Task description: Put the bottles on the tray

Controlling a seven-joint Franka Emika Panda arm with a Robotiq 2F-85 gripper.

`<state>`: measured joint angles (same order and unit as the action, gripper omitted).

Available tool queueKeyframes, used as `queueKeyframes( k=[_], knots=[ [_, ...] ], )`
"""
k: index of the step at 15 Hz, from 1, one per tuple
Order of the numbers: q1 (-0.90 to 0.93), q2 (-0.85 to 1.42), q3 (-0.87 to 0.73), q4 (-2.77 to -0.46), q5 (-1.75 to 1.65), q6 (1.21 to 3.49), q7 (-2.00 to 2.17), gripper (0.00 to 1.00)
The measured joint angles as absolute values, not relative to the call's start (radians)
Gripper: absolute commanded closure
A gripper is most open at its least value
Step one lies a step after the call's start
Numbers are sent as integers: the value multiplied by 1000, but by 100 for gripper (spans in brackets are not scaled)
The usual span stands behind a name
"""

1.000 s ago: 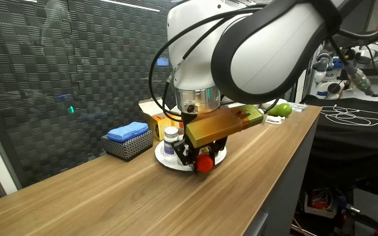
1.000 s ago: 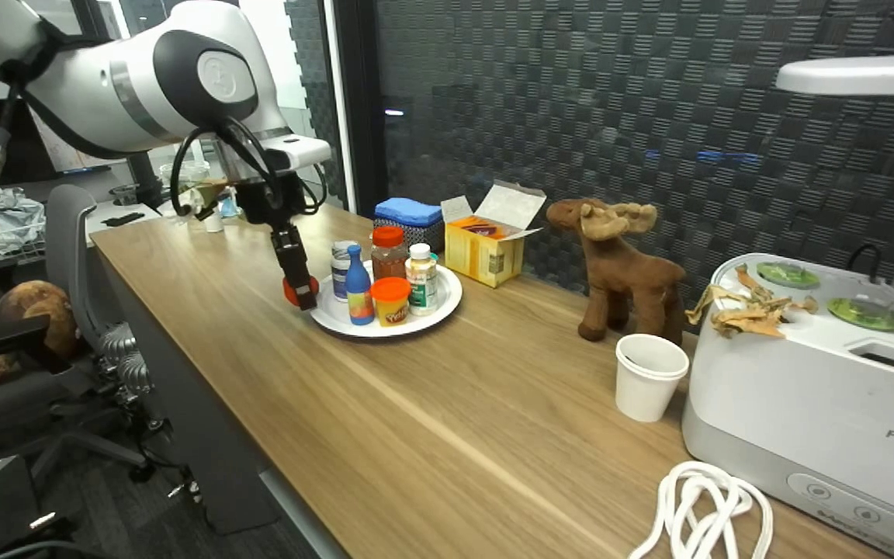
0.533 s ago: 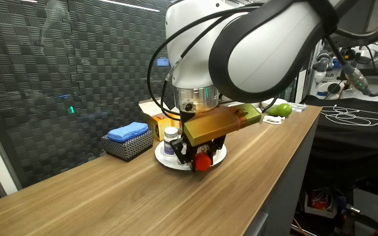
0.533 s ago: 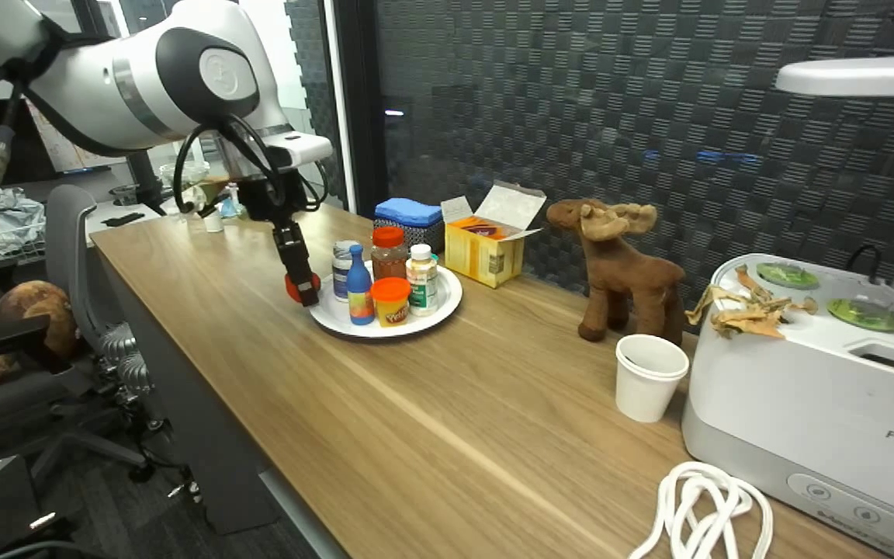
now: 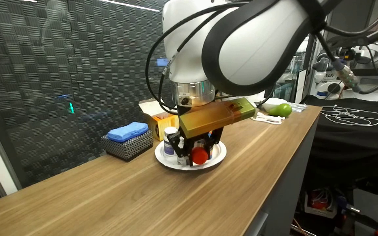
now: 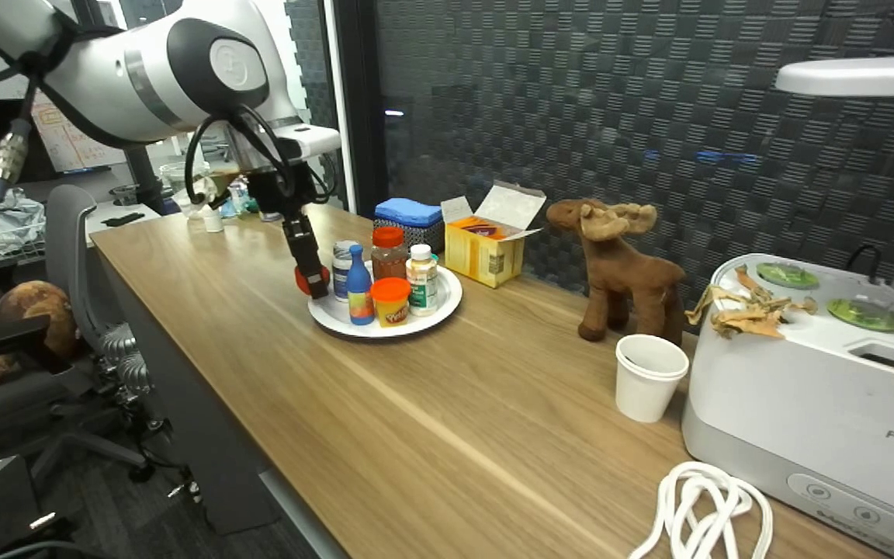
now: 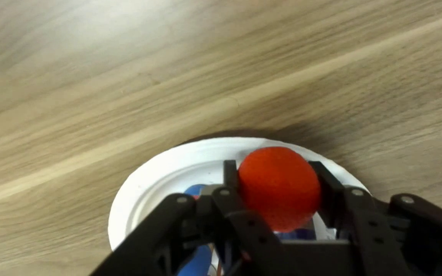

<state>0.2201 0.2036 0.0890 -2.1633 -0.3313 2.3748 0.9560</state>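
The hand (image 7: 276, 171) is clasping a round red item (image 7: 280, 188), probably a ball, and is moving it further in over the rim of the round tray (image 7: 118, 218), so the task is apparently nearing a set-down. The tray is lying on the tabletop (image 6: 416, 411), its edge beneath the hand, while the red-lidded jar (image 6: 389, 258) and the white-capped bottle (image 6: 422, 282) are standing upright on it, farther in and apart from the hand.
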Motion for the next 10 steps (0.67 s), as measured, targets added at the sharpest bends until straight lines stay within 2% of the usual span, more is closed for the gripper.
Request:
queueKeyframes(
  k=[10],
  knots=[
    [217, 260, 74, -2104, -327, 2374, 951, 76]
  ],
)
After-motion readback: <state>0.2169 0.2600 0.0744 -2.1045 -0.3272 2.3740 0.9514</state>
